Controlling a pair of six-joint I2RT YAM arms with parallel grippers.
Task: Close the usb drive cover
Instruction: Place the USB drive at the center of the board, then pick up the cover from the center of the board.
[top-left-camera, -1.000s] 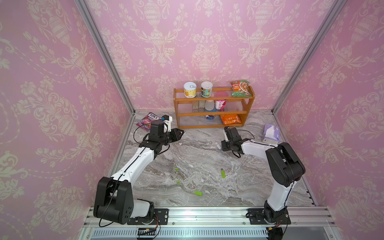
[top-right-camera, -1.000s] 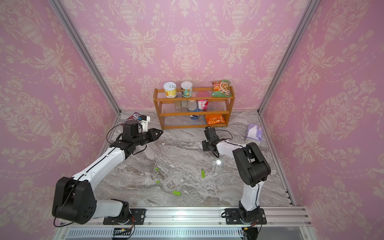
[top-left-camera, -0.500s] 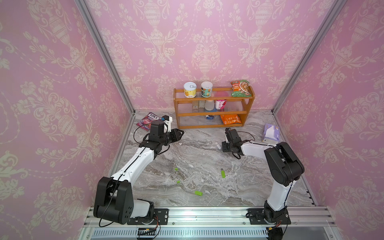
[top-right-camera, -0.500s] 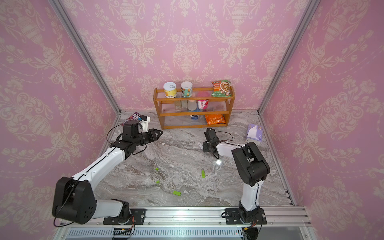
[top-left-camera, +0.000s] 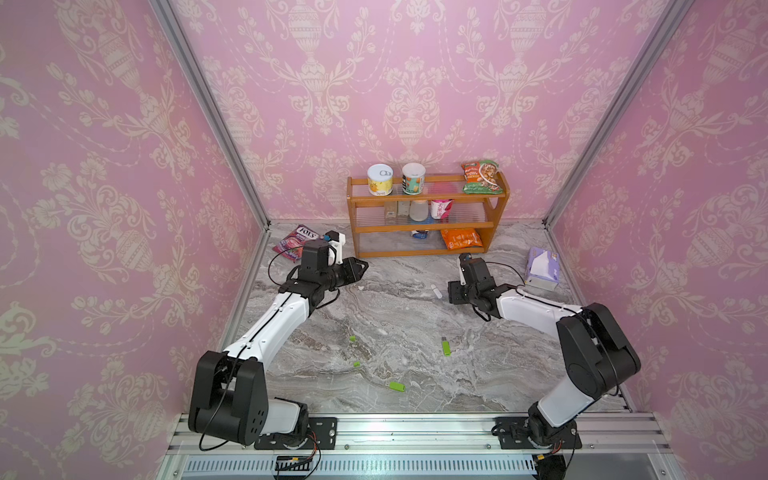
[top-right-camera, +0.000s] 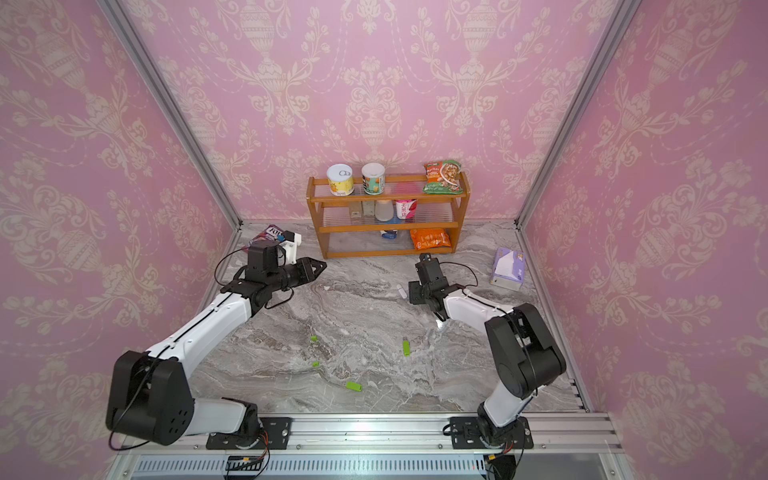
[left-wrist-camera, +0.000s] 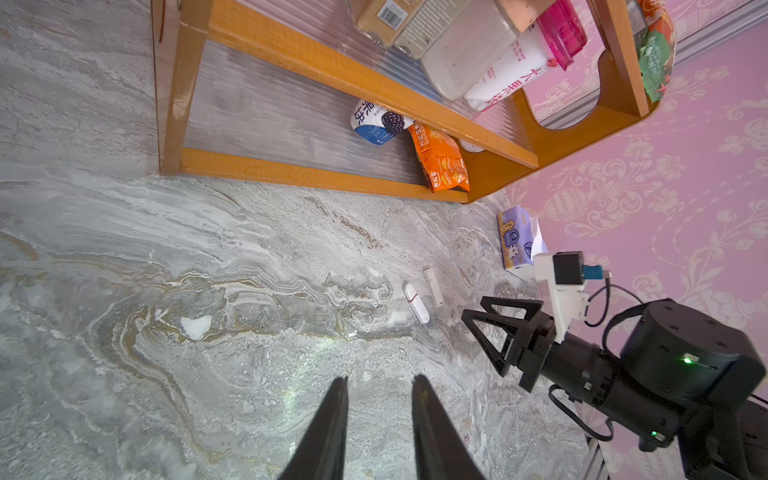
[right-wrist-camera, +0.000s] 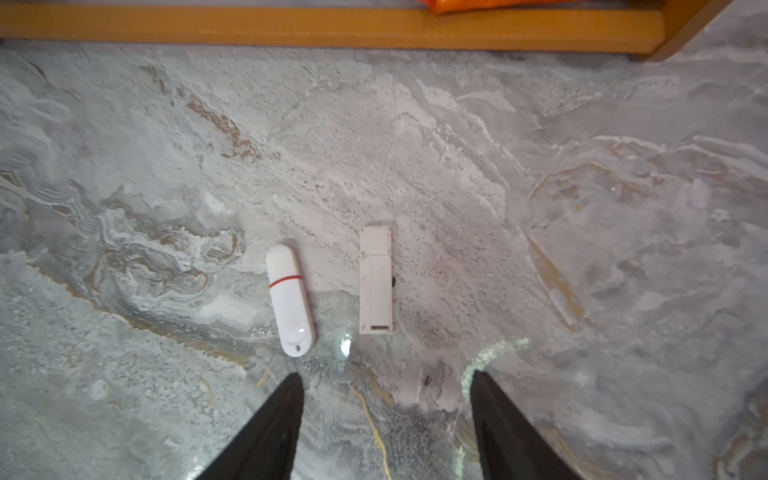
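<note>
— Where do we find the drive?
— The flat white drive (right-wrist-camera: 375, 279) lies capped and scuffed on the surface (right-wrist-camera: 582, 166), right of centre, close by the shelf (right-wrist-camera: 332, 27). A rounded, red-ringed one (right-wrist-camera: 289, 299) lies beside it.
— And our jaws?
— Right jaws spread wide, empty; left jaws slightly apart, empty.

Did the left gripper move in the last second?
No. In both top views the left gripper sits in the same spot as before, its tip just in front of the shelf's left post.
</note>
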